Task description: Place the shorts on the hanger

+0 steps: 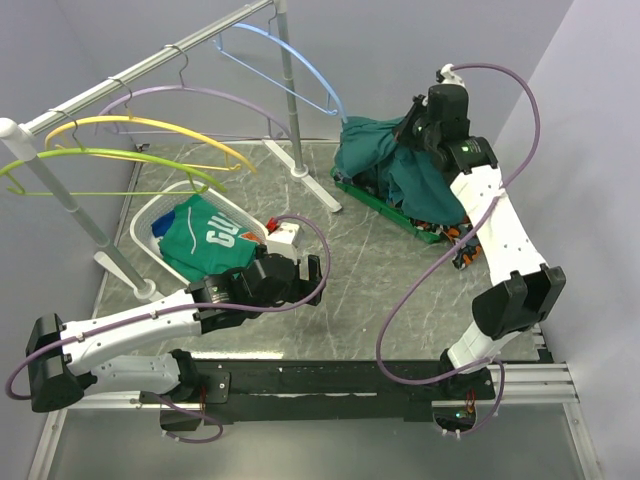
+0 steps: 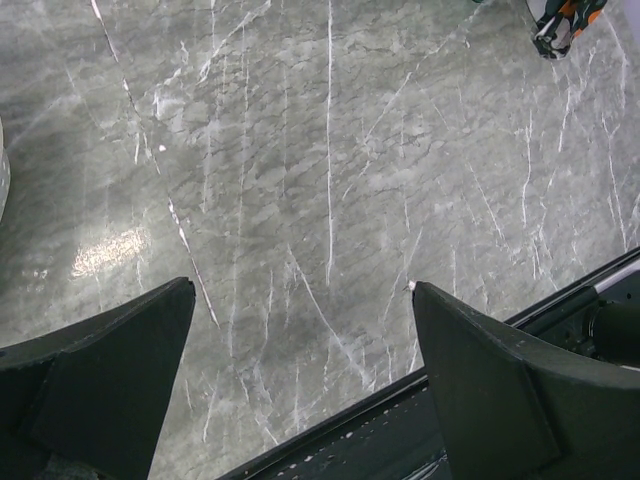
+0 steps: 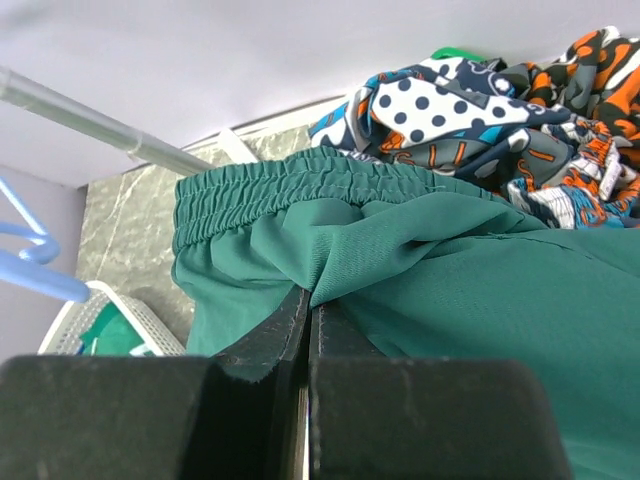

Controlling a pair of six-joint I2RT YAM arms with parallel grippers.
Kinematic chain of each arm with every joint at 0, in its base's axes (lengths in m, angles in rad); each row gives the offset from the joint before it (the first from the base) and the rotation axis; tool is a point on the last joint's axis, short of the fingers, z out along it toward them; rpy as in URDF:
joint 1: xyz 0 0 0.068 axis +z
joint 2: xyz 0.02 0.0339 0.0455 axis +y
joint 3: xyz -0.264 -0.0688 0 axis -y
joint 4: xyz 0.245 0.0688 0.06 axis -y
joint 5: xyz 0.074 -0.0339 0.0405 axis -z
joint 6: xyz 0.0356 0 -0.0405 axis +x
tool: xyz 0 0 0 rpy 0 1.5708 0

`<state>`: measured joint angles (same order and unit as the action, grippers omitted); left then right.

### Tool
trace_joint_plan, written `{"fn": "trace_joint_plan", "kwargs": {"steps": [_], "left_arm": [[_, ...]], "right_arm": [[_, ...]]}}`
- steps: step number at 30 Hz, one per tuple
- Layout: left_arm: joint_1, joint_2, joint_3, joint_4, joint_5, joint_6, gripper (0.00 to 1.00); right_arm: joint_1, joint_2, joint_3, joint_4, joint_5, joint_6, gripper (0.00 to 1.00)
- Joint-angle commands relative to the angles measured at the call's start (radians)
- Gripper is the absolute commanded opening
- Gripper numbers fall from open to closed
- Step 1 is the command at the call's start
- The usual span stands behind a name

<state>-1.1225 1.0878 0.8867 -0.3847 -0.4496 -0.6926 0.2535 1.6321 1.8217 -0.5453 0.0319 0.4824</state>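
The dark teal shorts (image 1: 385, 160) hang bunched from my right gripper (image 1: 418, 128) above the green tray at the back right. In the right wrist view my right gripper (image 3: 311, 300) is shut on a fold of the shorts (image 3: 450, 290) just below the elastic waistband. The light-blue hanger (image 1: 290, 62) hangs on the rail at the back, left of the shorts; a piece of it shows in the right wrist view (image 3: 40, 262). My left gripper (image 1: 312, 275) is open and empty, low over the marble table; its fingers (image 2: 480, 370) frame bare table.
A purple hanger (image 1: 200, 95), a yellow hanger (image 1: 150, 128) and a green hanger (image 1: 100, 157) hang on the rail (image 1: 150, 62). A white basket (image 1: 150, 222) holds a green lettered garment (image 1: 205, 235). The green tray (image 1: 420, 232) holds orange-blue patterned clothes (image 3: 480, 110). The rack's post (image 1: 292, 100) stands beside the shorts.
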Motion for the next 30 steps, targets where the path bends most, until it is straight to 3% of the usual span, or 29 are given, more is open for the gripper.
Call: {"fn": "trace_joint_plan", "kwargs": {"steps": [1,22,30], "left_arm": [[0.003,-0.026,0.001,0.024,-0.012,0.005,0.96],[0.006,-0.031,0.003,0.023,-0.005,0.010,0.96],[0.009,-0.042,-0.003,0.033,0.005,0.013,0.96]], "right_arm": [[-0.002,-0.114,0.106,0.091,0.013,0.019,0.00],[-0.005,-0.156,0.197,0.120,0.071,0.059,0.00],[-0.005,-0.326,-0.005,0.182,0.114,0.074,0.00]]}}
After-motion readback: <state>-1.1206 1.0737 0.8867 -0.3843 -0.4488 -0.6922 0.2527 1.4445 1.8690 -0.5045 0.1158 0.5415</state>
